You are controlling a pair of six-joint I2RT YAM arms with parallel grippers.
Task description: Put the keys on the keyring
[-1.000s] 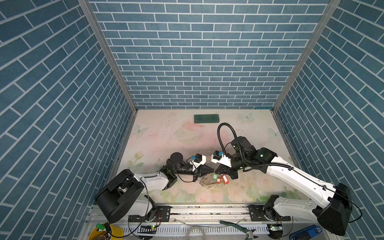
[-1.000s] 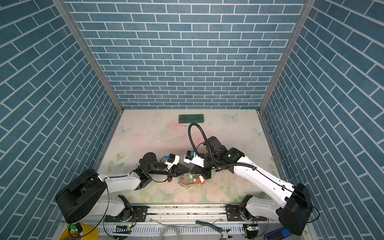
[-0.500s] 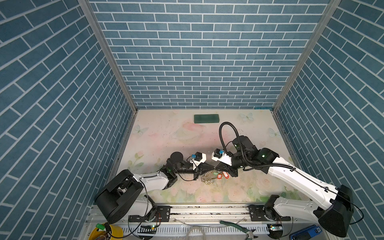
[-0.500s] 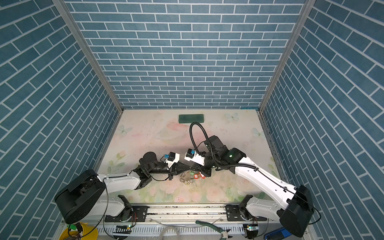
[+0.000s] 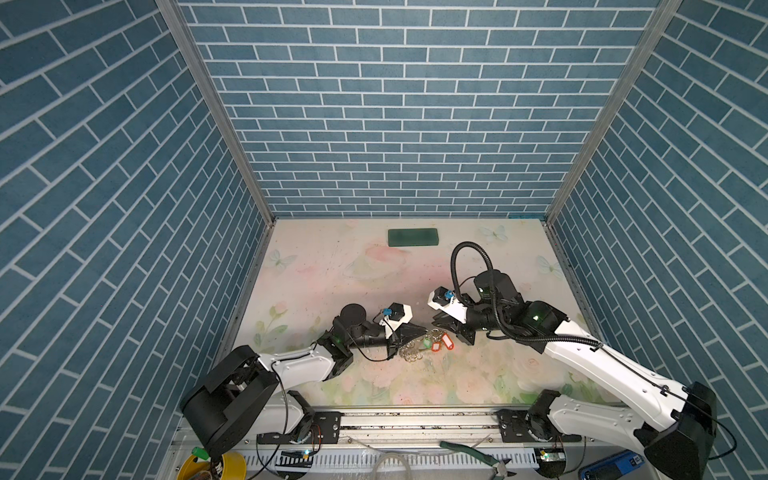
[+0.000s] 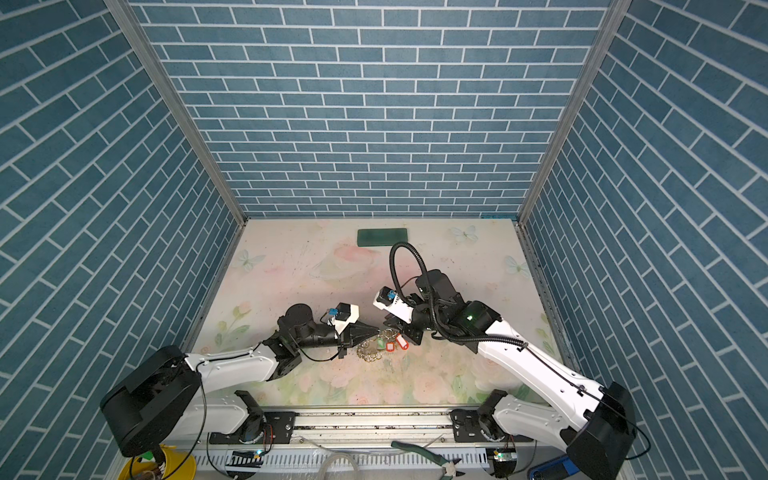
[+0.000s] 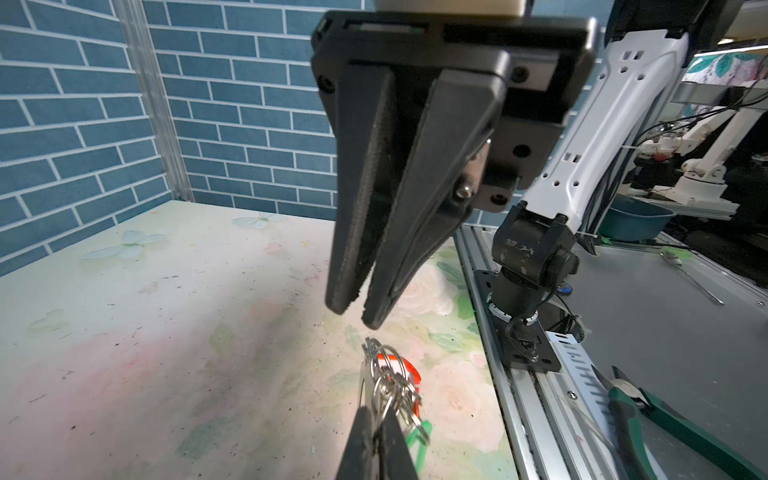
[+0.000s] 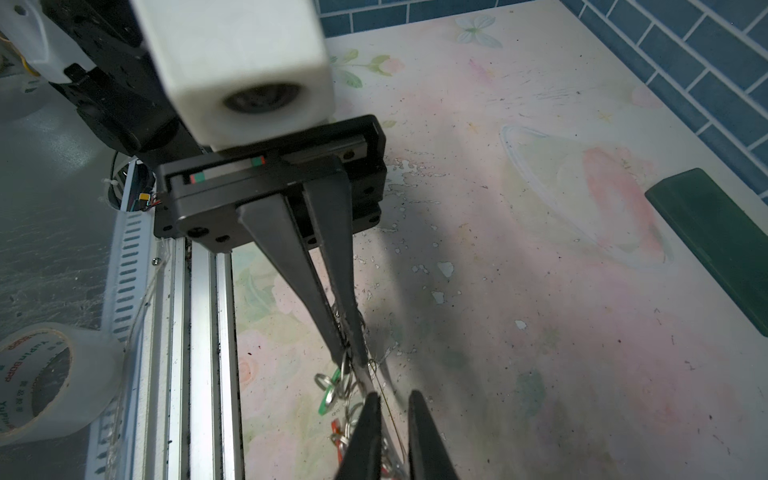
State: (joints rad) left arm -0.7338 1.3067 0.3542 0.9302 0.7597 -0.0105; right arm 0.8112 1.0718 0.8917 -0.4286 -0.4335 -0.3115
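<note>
From my seat the job looks well along, though I cannot call it finished. The keyring (image 5: 409, 353) is in the near middle of the table (image 5: 332, 266), held edge-on by the left gripper (image 5: 423, 332), whose fingers are pinched tight on its bundle of silver split rings. The keys (image 5: 436, 345), with green and red tags, hang in a clump against the right side of that bundle, touching it. I judge at least some are threaded on, but ring by ring I cannot tell. I see no key lying apart elsewhere on the mat. The right gripper (image 7: 356, 309) hovers just beside the top of the ring, fingers a crack apart and nothing gripped between them. What is left, as I judge it, is to confirm every key is seated and set the bunch down. The surface is a pale floral mat with roses and butterflies, scuffed and speckled with dark flecks. A dark green block (image 5: 412, 237) lies well apart at the far middle. Blue brick-patterned walls close the left, far and right sides. Along the near edge run an aluminium rail, green-handled pliers (image 5: 471, 449) and a tape roll (image 8: 41, 382).
</note>
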